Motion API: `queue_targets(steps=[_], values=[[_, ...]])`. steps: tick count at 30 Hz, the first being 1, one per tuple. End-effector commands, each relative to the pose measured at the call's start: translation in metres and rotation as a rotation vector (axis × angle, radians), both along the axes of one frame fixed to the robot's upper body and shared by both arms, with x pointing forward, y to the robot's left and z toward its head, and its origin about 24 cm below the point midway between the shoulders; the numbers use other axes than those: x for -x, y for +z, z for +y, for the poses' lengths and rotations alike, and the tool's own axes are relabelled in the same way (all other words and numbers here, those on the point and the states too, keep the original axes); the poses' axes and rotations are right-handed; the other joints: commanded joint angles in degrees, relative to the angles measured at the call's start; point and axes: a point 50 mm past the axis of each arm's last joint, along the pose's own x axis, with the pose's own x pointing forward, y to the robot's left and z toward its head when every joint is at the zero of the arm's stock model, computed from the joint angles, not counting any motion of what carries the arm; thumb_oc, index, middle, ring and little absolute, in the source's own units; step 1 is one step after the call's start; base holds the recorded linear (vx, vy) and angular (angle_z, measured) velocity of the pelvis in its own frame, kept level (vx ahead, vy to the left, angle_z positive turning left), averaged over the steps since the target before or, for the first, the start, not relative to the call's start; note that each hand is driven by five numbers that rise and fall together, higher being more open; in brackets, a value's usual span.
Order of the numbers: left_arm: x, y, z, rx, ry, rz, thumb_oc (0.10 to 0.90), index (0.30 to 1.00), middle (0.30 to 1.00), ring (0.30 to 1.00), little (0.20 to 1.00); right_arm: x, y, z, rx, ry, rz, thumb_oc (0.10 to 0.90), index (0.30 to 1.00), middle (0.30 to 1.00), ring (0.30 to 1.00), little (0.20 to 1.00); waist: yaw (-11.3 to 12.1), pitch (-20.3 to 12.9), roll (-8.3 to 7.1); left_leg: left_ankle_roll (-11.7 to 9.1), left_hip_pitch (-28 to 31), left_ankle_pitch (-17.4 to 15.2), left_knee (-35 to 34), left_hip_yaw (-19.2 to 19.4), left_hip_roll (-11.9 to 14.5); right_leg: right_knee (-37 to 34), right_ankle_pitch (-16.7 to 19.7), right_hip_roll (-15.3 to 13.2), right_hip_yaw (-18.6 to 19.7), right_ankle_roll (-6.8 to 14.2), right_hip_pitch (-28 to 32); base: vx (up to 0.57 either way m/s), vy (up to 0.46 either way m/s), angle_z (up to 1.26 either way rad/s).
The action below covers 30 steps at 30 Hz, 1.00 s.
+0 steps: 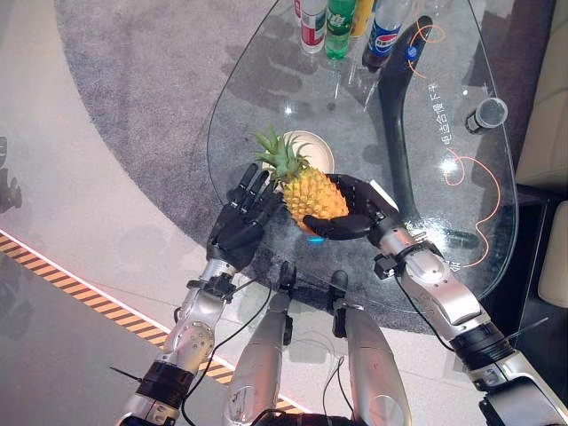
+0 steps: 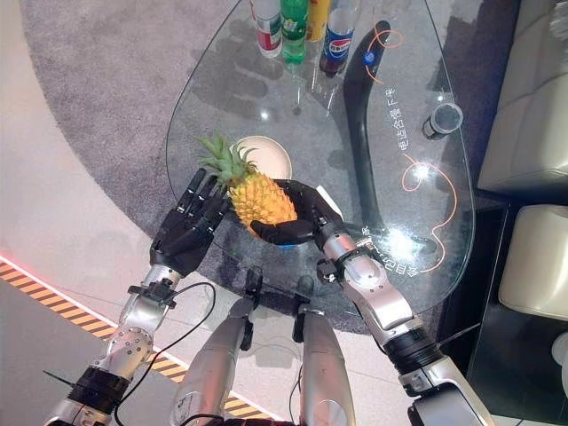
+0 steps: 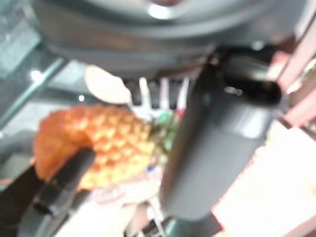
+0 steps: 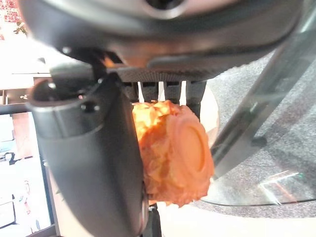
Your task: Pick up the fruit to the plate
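Note:
An orange pineapple (image 1: 312, 192) with a green leafy crown is held just above the near edge of the glass table (image 1: 461, 106). My right hand (image 1: 355, 213) is shut on it, thumb across the fruit's near side and fingers curled round its far side; the right wrist view shows the pineapple's base (image 4: 185, 148) in that grip. My left hand (image 1: 244, 217) is open, fingers straight, right beside the crown, and the fruit (image 3: 94, 143) lies past its thumb. A round cream plate (image 1: 311, 149) lies on the glass just behind the crown.
Several drink bottles (image 1: 342, 22) stand at the table's far edge. A small dark cup (image 1: 486, 114) sits at the right side. A dark curved table leg (image 1: 395, 133) shows under the glass. Cream seats (image 2: 532, 98) stand to the right.

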Motion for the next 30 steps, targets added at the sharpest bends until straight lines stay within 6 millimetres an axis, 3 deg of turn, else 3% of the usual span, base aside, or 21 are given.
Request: queue_targets(steps=[1, 10, 16, 30], values=[[0.010, 0.054, -0.012, 0.071, -0.153, -0.285, 0.800, 0.900, 0.900, 0.900, 0.900, 0.021, 0.071, 0.032, -0.066, 0.191, -0.354, 0.100, 0.300, 0.300, 0.300, 0.200, 0.02, -1.43, -2.58, 0.55, 0.82, -6.01, 7.33, 0.47, -2.11, -9.68, 4.89, 1.35, 2.10, 2.58, 6.15, 0.00, 0.000, 0.00], [0.016, 0.066, -0.028, 0.050, -0.249, -0.319, 0.800, 0.900, 0.900, 0.900, 0.900, 0.024, 0.069, 0.043, 0.000, 0.238, -0.352, 0.100, 0.300, 0.300, 0.300, 0.200, 0.18, -1.43, -2.99, 0.80, 1.22, -5.98, 6.56, 0.33, -2.23, -10.18, 5.29, 1.41, 2.45, 2.95, 6.16, 0.00, -0.001, 0.03], [0.018, 0.069, -0.032, 0.100, -0.237, -0.308, 0.800, 0.900, 0.900, 0.900, 0.900, 0.038, 0.071, 0.068, 0.124, 0.376, -0.379, 0.100, 0.300, 0.300, 0.300, 0.200, 0.22, -1.43, -2.98, 0.88, 1.64, -5.56, 5.61, 0.24, -2.41, -10.80, 5.47, 1.62, 3.05, 3.04, 6.42, 0.00, 0.002, 0.01], [0.018, 0.082, -0.005, 0.097, 0.084, -0.357, 0.800, 0.900, 0.900, 0.900, 0.900, 0.072, 0.046, 0.100, 0.382, 0.751, -0.275, 0.100, 0.300, 0.300, 0.300, 0.200, 1.07, -1.43, -3.18, 0.64, 1.62, -4.88, 4.66, -0.80, -2.67, -11.27, 5.20, 1.78, 3.20, 3.06, 6.68, 0.00, 0.002, 0.01]])
